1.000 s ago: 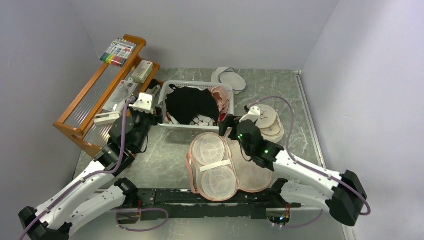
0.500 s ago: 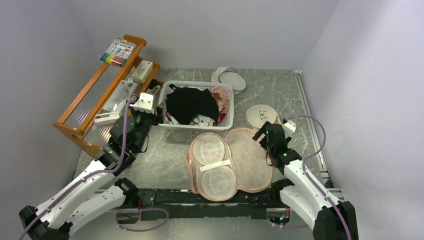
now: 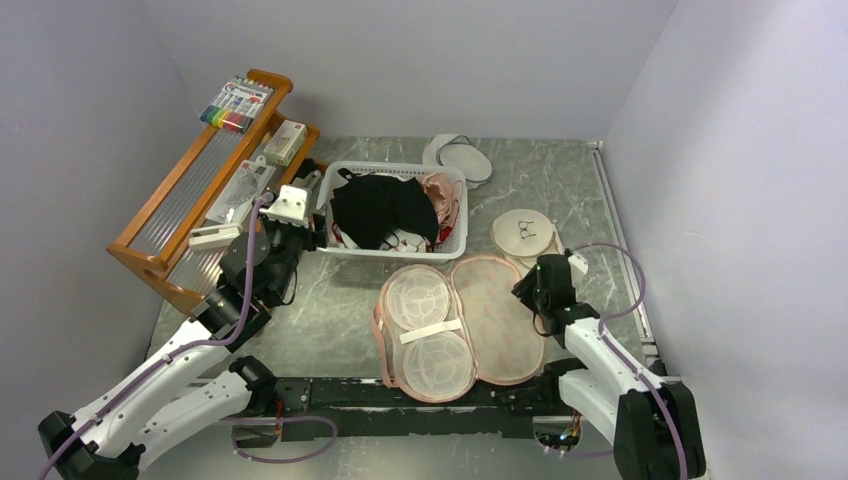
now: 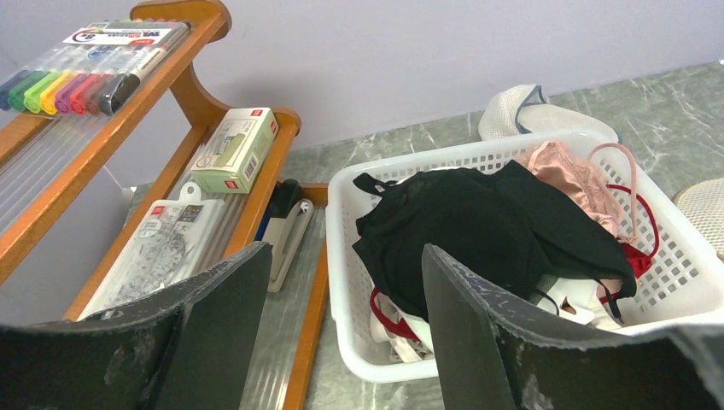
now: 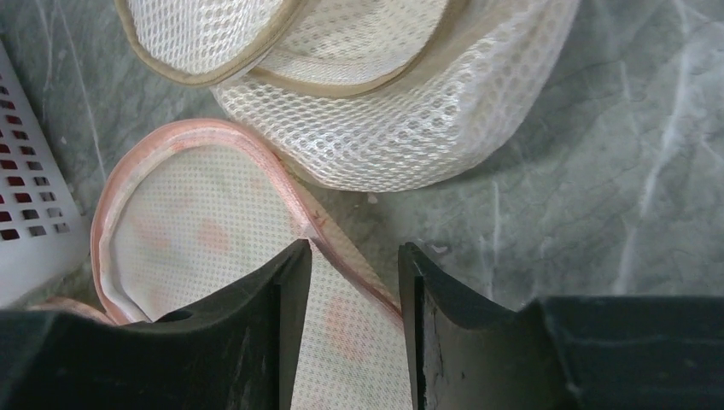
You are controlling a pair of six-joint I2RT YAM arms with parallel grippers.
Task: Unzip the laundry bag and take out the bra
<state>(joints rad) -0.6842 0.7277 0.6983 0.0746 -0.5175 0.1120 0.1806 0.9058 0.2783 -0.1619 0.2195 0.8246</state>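
Note:
The laundry bag (image 3: 460, 325) lies unzipped and spread flat in two halves near the table's front; the left half shows two round white cups, the right half pale lining. The black bra (image 3: 380, 210) lies on top of other garments in the white basket (image 3: 395, 168). My left gripper (image 3: 300, 232) is open and empty just left of the basket; its wrist view shows the bra (image 4: 478, 231) ahead between the jaws (image 4: 346, 252). My right gripper (image 3: 528, 285) is open above the bag's right edge; its jaws (image 5: 354, 248) stand either side of the pink trim (image 5: 341, 248), holding nothing.
A wooden rack (image 3: 180, 215) with markers (image 3: 237, 105) and boxes stands at the left. White round mesh pouches lie right of the basket (image 3: 525, 235) and at the back (image 3: 460, 158). Pink, red and white garments (image 4: 572, 171) share the basket. Walls close the sides.
My right arm has drawn back from the basket's right end to the right edge of the spread bag. The left arm, bag and bra have not moved.

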